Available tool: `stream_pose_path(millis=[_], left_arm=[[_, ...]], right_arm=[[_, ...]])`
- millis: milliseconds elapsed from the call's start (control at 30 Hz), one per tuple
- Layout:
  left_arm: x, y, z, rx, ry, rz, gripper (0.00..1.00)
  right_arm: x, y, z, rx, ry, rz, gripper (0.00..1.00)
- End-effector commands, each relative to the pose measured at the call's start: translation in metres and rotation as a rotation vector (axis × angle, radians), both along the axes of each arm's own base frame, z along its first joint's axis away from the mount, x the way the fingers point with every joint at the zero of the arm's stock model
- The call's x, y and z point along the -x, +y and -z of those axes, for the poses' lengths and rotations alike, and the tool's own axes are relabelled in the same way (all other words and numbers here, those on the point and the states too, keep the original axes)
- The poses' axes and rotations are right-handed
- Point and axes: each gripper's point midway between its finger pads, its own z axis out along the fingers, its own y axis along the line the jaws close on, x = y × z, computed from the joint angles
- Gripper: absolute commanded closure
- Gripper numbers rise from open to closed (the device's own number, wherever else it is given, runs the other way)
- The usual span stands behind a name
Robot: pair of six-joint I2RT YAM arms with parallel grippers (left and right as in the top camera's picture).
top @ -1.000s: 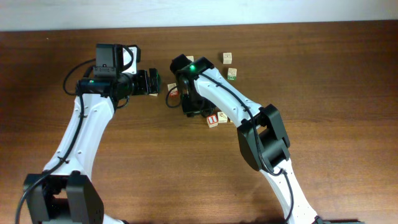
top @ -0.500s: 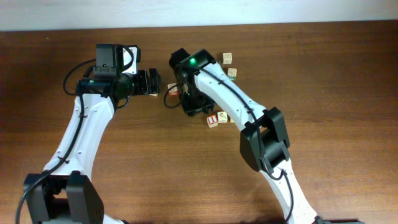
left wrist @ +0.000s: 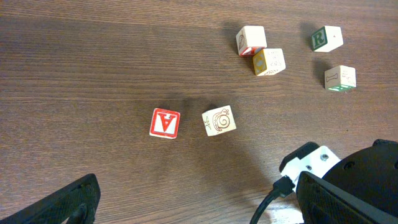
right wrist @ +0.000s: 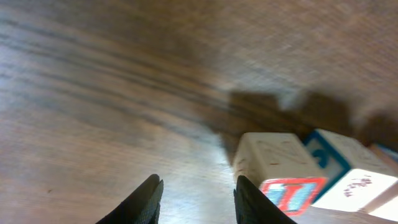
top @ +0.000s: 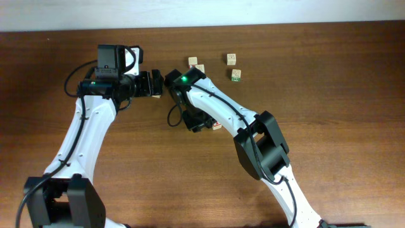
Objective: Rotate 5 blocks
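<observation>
left hand (top: 154, 83): spread, empty | right hand (right wrist: 198, 190): parted, blocks (right wrist: 267, 163) apparently alongside

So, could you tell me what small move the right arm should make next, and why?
Probably slide the right pincer sideways over the red-printed block: its jaws stand apart and empty, and that block sits just beside them.

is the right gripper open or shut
Open and empty: the right gripper shows fingertips apart in its wrist view, only table between them.
</observation>
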Motion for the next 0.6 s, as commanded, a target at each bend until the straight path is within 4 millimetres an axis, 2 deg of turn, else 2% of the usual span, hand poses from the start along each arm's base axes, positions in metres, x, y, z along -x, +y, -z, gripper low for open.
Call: stream_pose_path(millis=[0,167,433,500,567], left_arm=[[-0.004,-0.002,-0.005,0.006,-0.011,-0.004,0.01],[-0.004,-0.002,-0.005,0.006,-0.011,-0.004,0.01],[-0.004,-0.002,-0.005,0.006,-0.011,-0.004,0.01],[-0.004,-0.002,-0.005,0.006,-0.011,-0.004,0.01],[-0.004,-0.002,-0.005,0.006,-0.011,-0.004,0.01]], right_arm=[[-0.014,-0.012,-0.007,0.052,-0.076,0.005,0.61],[-0.024,-0.019,-0.007,0.057,-0.099,0.023,0.61],[-0.047,-0.045,-0.007,0.042,-0.116,0.1,0.61],[-0.05,-0.046,-0.007,0.026,-0.116,0.113,0.61],[-0.058,-0.04,-0.018,-0.028,-0.126,0.125,0.61]])
